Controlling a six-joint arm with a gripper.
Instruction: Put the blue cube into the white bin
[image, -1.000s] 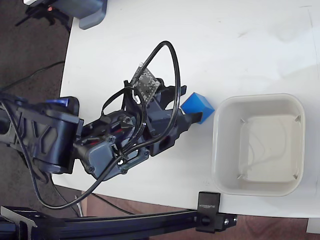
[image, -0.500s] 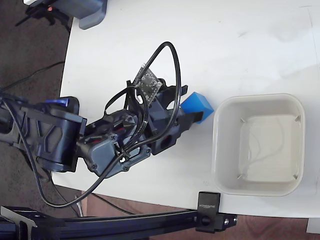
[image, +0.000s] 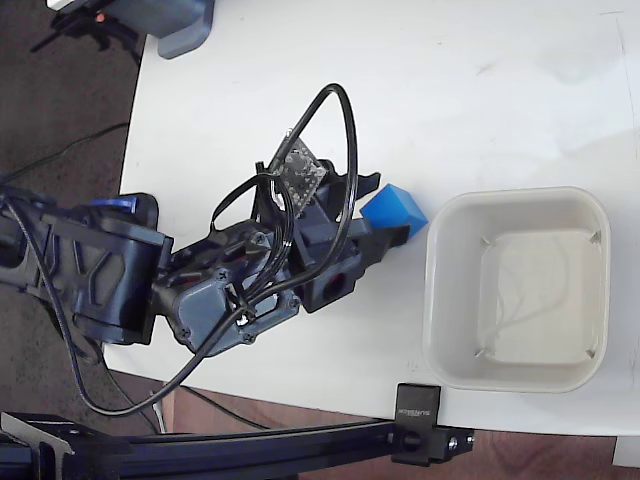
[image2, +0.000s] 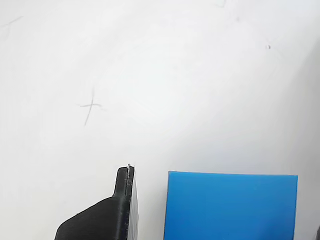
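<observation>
The blue cube (image: 396, 208) rests on the white table just left of the white bin (image: 432, 290), which holds nothing. My gripper (image: 388, 213) reaches in from the left with one finger on each side of the cube. In the wrist view the blue cube (image2: 231, 206) fills the lower middle. The black left finger (image2: 121, 202) stands apart from it, with a strip of table showing between them. The right finger barely shows at the frame's edge. The gripper is open around the cube.
A grey-blue box (image: 182, 24) sits at the table's top left corner. A black clamp (image: 422, 428) grips the table's near edge below the bin. Black cables (image: 345, 150) loop above the wrist. The table's left edge (image: 135, 120) drops off to dark floor.
The arm's wrist has shifted slightly right and turned a little. The cube has stayed between the fingers, almost in the same spot.
</observation>
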